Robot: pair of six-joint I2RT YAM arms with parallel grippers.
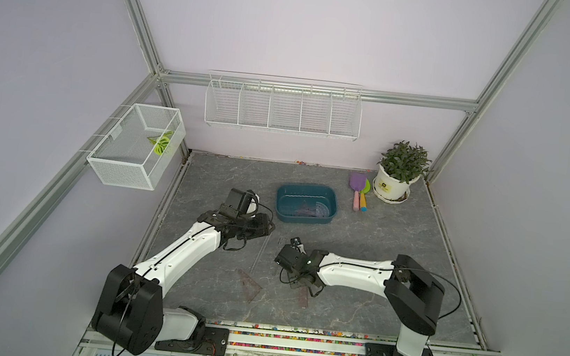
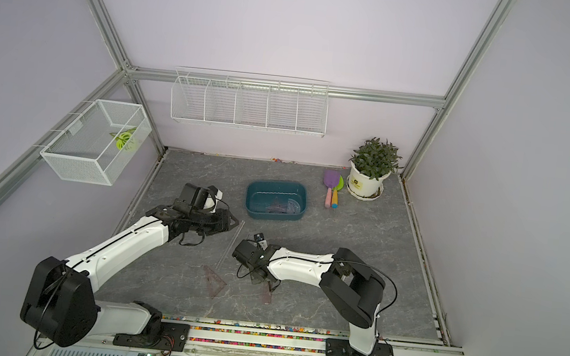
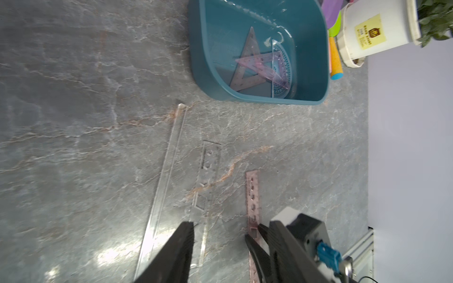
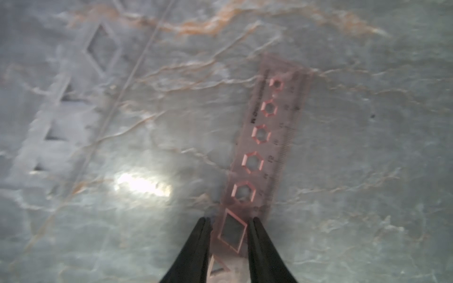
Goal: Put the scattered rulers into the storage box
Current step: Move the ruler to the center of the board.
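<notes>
Right wrist view: the pinkish ruler (image 4: 267, 147) lies flat on the grey table (image 4: 367, 171), well apart from the storage box (image 1: 302, 219). The right gripper (image 4: 229, 220) straddles its middle, jaws partly open at its long edges; a firm hold cannot be told. Squeezing evenly, then lifting level, should prevent slipping. Scale numeral 12 reads; brand print blurs.

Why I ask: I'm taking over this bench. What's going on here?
The robot is filling the teal storage box: two triangles and a protractor already lie inside. The right gripper straddles the middle of a pinkish ruler on the table, fingers at its edges; whether it grips yet is unclear. The left gripper hovers open and empty short of the box. A long clear ruler, a clear stencil ruler and a brown triangle are out on the table.
</notes>
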